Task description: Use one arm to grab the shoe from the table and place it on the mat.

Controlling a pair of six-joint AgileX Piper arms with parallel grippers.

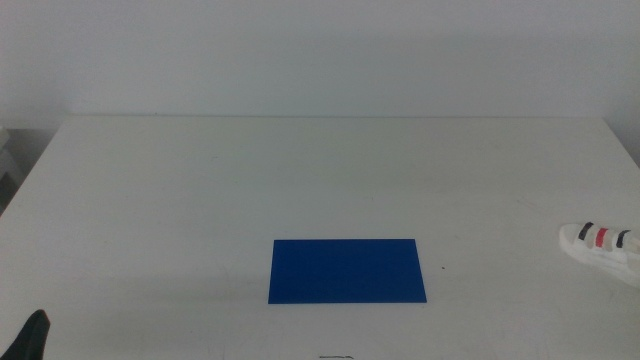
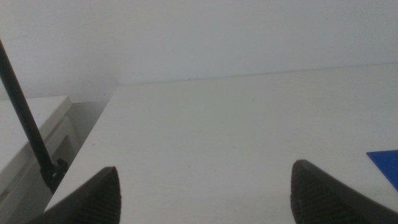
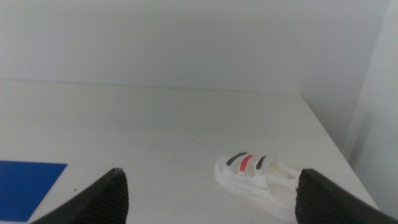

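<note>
The shoe (image 1: 603, 250), a small white sandal with black, red and black straps, lies on the white table (image 1: 300, 180) at the far right edge of the middle view. It also shows in the right wrist view (image 3: 258, 180), ahead of my right gripper (image 3: 211, 186), whose jaws stand wide apart and empty. The dark-blue mat (image 1: 346, 270) lies flat at the table's front centre, with a corner in the right wrist view (image 3: 25, 183) and in the left wrist view (image 2: 385, 165). My left gripper (image 2: 205, 190) is open and empty near the table's front left corner; only a dark tip (image 1: 30, 335) shows in the middle view.
A white wall rises behind the table. A thin black rod (image 2: 25, 118) and a white cabinet (image 2: 31, 137) stand past the table's left edge. The table's right edge (image 3: 329, 143) runs close beside the shoe.
</note>
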